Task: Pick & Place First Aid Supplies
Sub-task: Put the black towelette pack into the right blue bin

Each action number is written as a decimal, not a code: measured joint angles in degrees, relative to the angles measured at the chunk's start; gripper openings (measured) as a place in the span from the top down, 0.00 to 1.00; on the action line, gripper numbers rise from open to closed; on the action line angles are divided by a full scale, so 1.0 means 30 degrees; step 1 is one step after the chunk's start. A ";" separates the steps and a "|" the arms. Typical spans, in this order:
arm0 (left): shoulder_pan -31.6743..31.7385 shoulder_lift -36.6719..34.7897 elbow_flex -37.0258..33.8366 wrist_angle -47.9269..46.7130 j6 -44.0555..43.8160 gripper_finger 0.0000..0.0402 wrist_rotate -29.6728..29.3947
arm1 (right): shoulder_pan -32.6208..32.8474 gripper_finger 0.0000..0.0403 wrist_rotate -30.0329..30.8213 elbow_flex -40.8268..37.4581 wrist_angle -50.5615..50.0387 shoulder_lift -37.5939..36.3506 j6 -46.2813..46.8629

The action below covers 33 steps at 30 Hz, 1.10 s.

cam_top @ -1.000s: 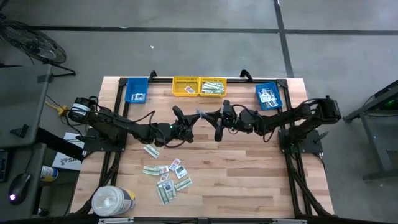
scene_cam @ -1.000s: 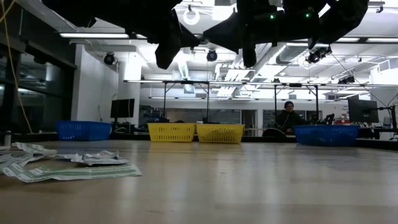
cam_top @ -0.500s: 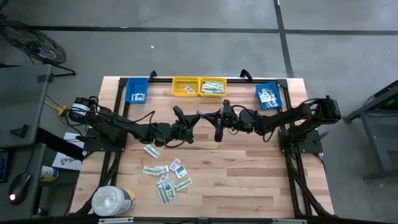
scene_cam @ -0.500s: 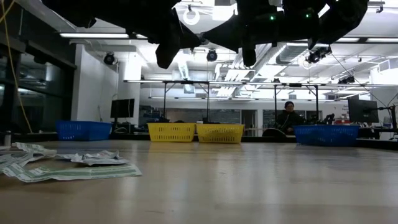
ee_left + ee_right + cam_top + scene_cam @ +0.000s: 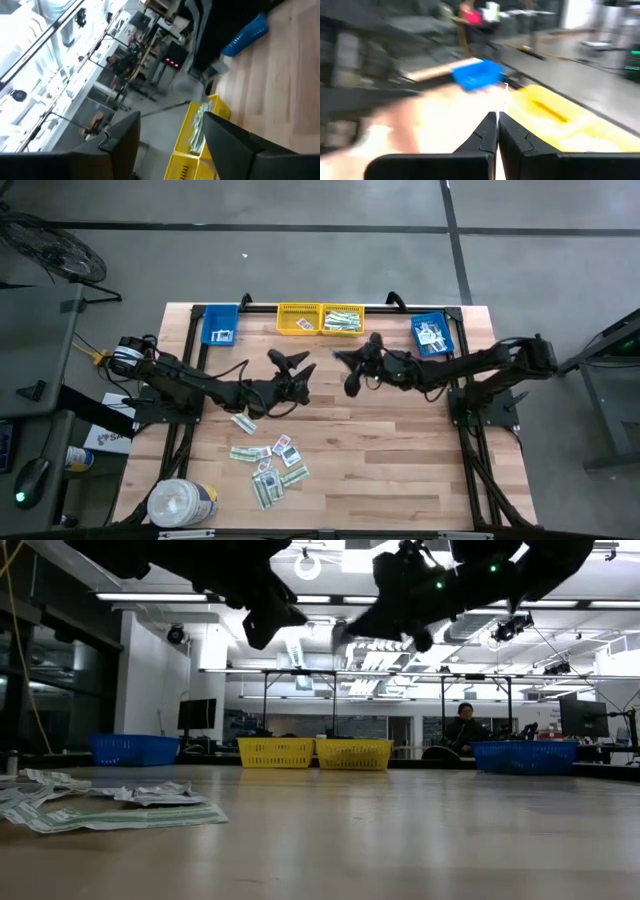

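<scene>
Now right end effector (image 5: 344,364) clenched on thin packet (image 5: 504,96), yellow bins (image 5: 321,319) just beyond; left end effector (image 5: 285,358) released, empty.

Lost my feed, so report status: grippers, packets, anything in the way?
Left gripper open, raised mid-table. Right gripper shut on a thin packet. Loose packets on table. Nothing blocking the yellow bins.
</scene>
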 joint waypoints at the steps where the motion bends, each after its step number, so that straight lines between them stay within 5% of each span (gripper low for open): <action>1: -0.0065 0.0007 0.0007 -0.0244 -0.0242 0.47 -0.0232 | -0.0129 1.00 0.0695 0.0000 -0.1028 -0.0451 -0.0151; 7: -0.0089 0.0007 0.0010 -0.4176 -0.4063 0.46 -0.0399 | -0.1708 1.00 0.5486 0.0000 -0.9407 -0.3857 0.0397; 15: -0.0075 0.0015 0.0000 -0.8060 -0.8634 0.46 0.1303 | -0.4853 1.00 0.7209 0.0000 -1.8379 -0.6453 0.2883; 23: 0.1192 -0.0394 -0.0266 -1.0168 -1.1773 0.47 0.3995 | -0.8859 1.00 0.5539 0.0000 -2.3094 -0.6496 0.3673; 33: 0.2594 -0.3207 -0.3113 -0.9855 -1.4778 0.60 0.9196 | -1.3609 1.00 0.0781 0.0000 -2.3605 -0.6186 0.0340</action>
